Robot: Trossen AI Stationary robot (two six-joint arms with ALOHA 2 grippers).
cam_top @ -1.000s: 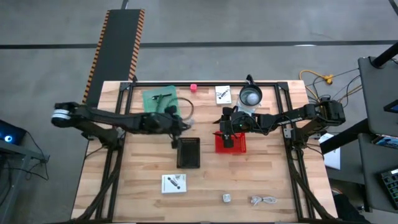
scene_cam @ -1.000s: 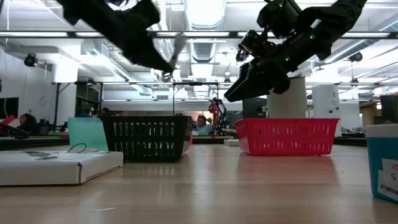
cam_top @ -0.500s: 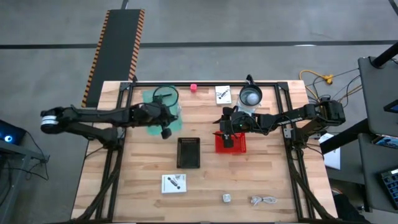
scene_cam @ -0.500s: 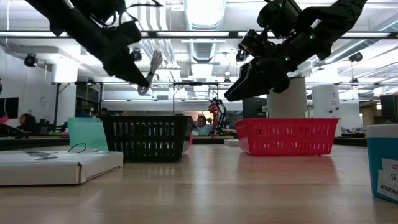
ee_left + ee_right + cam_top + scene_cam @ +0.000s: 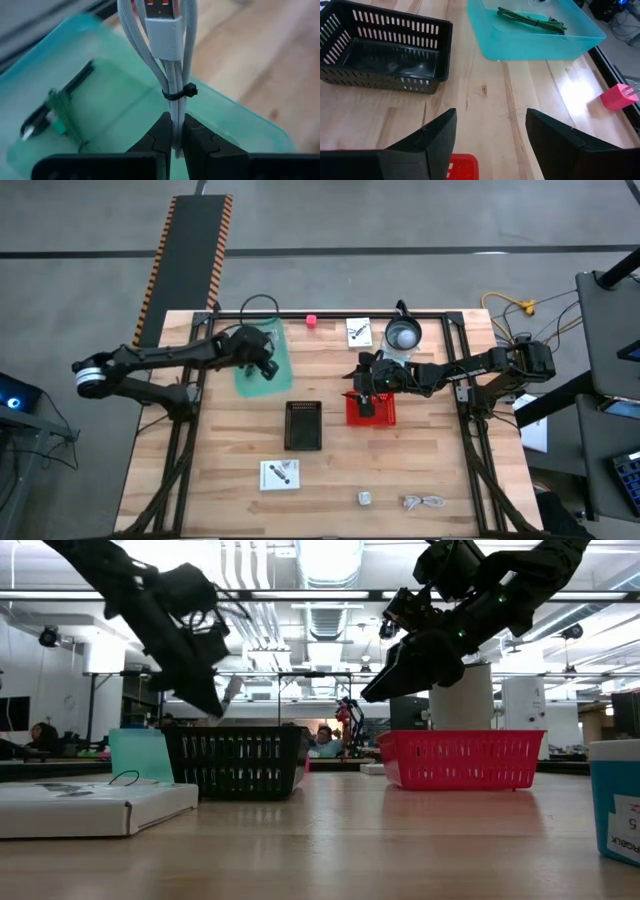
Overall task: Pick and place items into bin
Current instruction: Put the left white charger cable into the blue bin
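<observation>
My left gripper (image 5: 173, 137) hung above the teal bin (image 5: 262, 358) at the far left of the table, its fingers (image 5: 159, 134) pinched tight on a grey cable bundle (image 5: 170, 60) bound with a black tie, the plug end standing up past my fingertips. Inside the bin, below it, lay a green cable bundle (image 5: 65, 117) and a dark pen-like item that I could not make out clearly. My right gripper (image 5: 490, 135) waited over the red basket (image 5: 371, 410), fingers spread wide and holding nothing, looking across at the black basket (image 5: 385, 47) and the teal bin beyond it. A pink block (image 5: 619, 96) sat on the wood near the table's far edge. On the near side of the table lay a white card (image 5: 280, 474), a tiny silver cube (image 5: 365, 498) and another pale cable bundle (image 5: 424, 501); a second white card (image 5: 358, 332) lay just beside the clear jug (image 5: 403, 334).
</observation>
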